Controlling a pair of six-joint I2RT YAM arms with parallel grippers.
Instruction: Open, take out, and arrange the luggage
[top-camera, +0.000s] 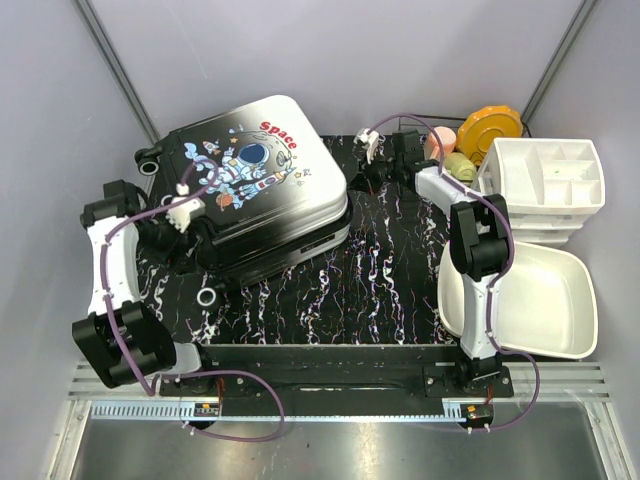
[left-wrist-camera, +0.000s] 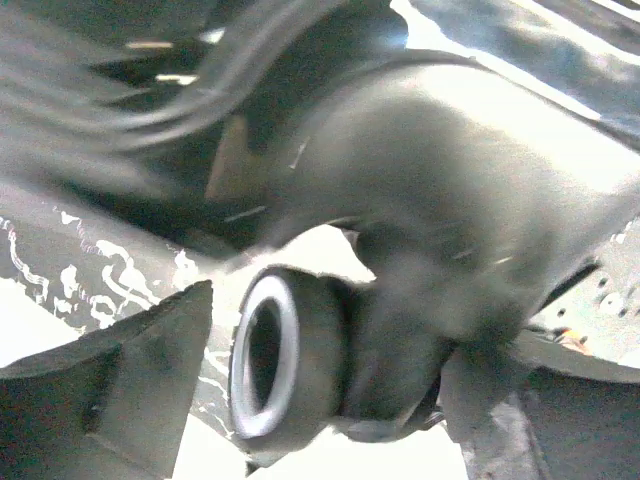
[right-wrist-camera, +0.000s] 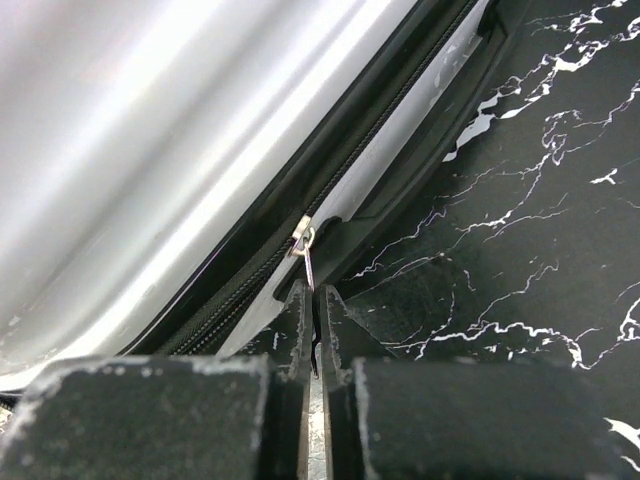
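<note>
The luggage (top-camera: 255, 185) lies flat on the left half of the black marbled table (top-camera: 380, 285), printed shell facing up and turned at an angle to the table edge. Two casters show on its left side: the far wheel (top-camera: 150, 162) and the near wheel (top-camera: 207, 297).

My right gripper (right-wrist-camera: 315, 325) reaches across to the right edge of the luggage, low over the table. Its fingers (right-wrist-camera: 295, 320) are pressed together on the thin metal zipper pull (right-wrist-camera: 308, 262), which runs from the slider in the black zipper track down into the jaws. The pale shell rises to the left of the track, and the table surface lies to the right. I cannot tell how much of the zipper is undone.

My left gripper (top-camera: 188, 245) sits at the near-left corner of the luggage. The left wrist view is badly blurred. It shows the fingers (left-wrist-camera: 130, 385) spread wide apart and grasping nothing, with a caster and its pale ring between them. I cannot tell whether either finger touches the caster.

On the right side of the table stand a white basin (top-camera: 560, 310) at the near corner and a white drawer organiser (top-camera: 545, 205) behind it. An orange disc (top-camera: 490, 130) and two small pastel items (top-camera: 455, 165) lie at the far edge, just beside the organiser
</note>
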